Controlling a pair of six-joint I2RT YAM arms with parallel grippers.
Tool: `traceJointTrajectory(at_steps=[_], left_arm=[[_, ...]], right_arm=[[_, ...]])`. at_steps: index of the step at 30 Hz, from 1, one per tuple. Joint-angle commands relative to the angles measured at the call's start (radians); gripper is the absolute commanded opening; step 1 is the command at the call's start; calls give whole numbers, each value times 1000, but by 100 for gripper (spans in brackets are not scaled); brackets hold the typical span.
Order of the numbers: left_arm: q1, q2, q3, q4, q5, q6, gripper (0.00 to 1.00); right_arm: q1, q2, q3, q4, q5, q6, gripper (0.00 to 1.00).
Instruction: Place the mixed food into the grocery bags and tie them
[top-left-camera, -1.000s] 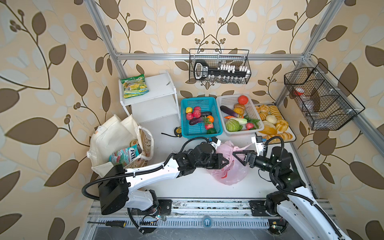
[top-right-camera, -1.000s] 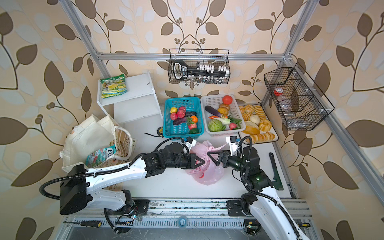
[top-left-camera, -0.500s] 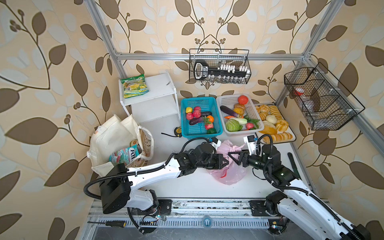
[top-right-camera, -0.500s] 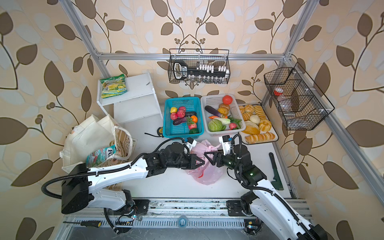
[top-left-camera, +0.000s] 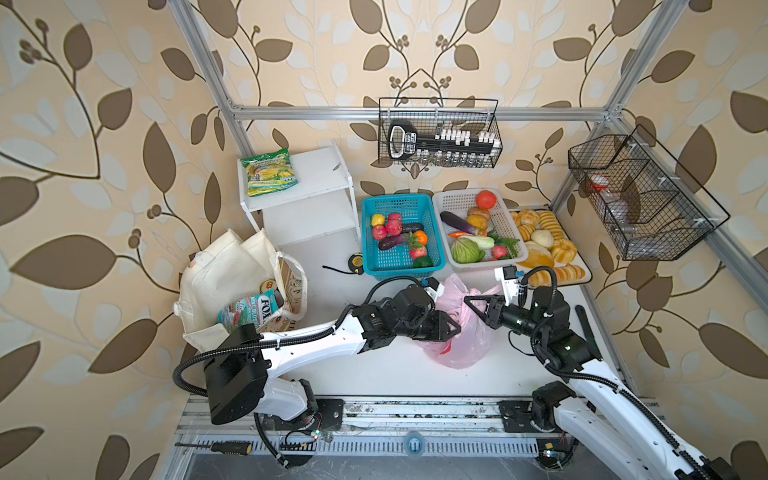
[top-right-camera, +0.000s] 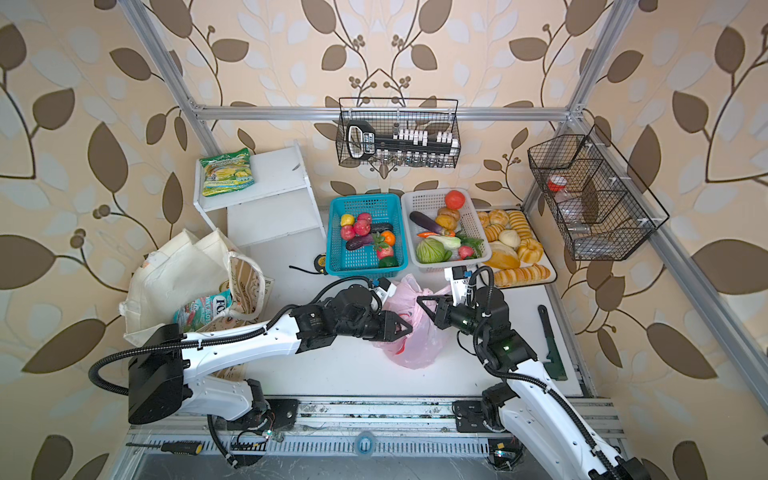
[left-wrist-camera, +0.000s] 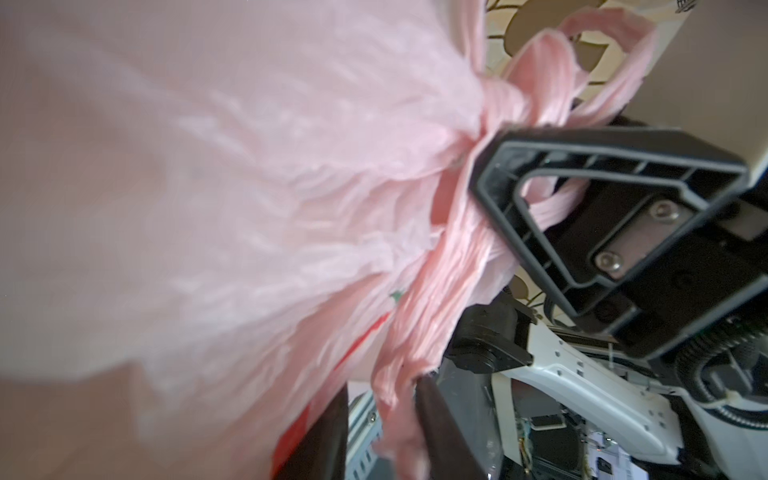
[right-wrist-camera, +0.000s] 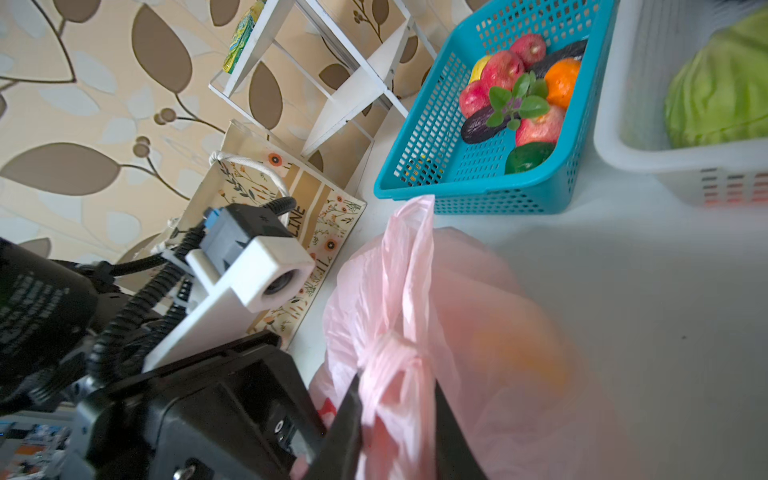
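Canvas tote: Your cream canvas tote (top-left-camera: 220, 270) (top-right-camera: 174, 270) slumps open well to the left of both sets of fingers. A teal-red snack packet (top-left-camera: 245, 311) (top-right-camera: 199, 309) and a gold-topped can (top-left-camera: 268, 285) sit in its mouth.

Blue basket: Beyond the fingertips, toward the back wall, a blue basket (top-left-camera: 401, 197) (right-wrist-camera: 478, 199) holds toy fruit (top-left-camera: 392, 228) in red, yellow and orange, apart from both grippers.

Left gripper: Your left gripper (top-left-camera: 455, 328) (top-right-camera: 409, 328) (left-wrist-camera: 382, 409) reaches in from the left, and its tips meet the near flank of the bag. In the left wrist view its two dark fingers stand parted. A twisted strand of bag handle hangs in the gap, lying against one finger with space to the other. Nothing is clamped.

Pink plastic bag: The pink plastic bag (top-left-camera: 461, 349) (top-right-camera: 411, 349) (left-wrist-camera: 208, 208) (right-wrist-camera: 519, 353) sits bulging on the white table (top-left-camera: 374, 374), directly between the two sets of fingertips, with red print low on its side. Its handles gather into a knot (right-wrist-camera: 386, 345) just past the right fingers' tips. An orange shape shows, blurred, through the film.

Right gripper: Your right gripper (top-left-camera: 468, 301) (top-right-camera: 420, 300) (right-wrist-camera: 397, 407) comes in from the right at the bag's top. In the right wrist view its fingers are drawn close, and bunched handle plastic fills the gap and touches both. It pinches the bag right beside the knot.
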Motion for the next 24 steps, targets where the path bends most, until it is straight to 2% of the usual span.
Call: traceJointTrajectory(at_steps=[1, 4, 8, 13, 16, 19, 22, 24], left_arm=[[-10, -76, 48, -28, 1, 95, 54], [-10, -174, 43, -109, -61, 177, 67], [-9, -282, 67, -224, -147, 309, 80], [8, -234, 272, -492, -215, 689, 93], [51, -137, 398, -586, -127, 897, 99], [93, -21, 521, -683, -29, 1047, 99], [103, 63, 624, -759, -4, 1155, 99], [105, 128, 628, -748, 37, 1209, 99]], right_arm=[[-2, -7, 18, 22, -23, -38, 18], [-5, 2, 21, 23, -12, -63, 18], [-4, 18, 30, 38, -42, -81, 18], [-5, 20, 48, 26, -68, -106, 18], [-4, 16, 45, 29, -83, -117, 18], [-3, 13, 46, 33, -98, -119, 18], [-4, 7, 48, 41, -105, -112, 18], [-4, 0, 49, 53, -115, -106, 18]])
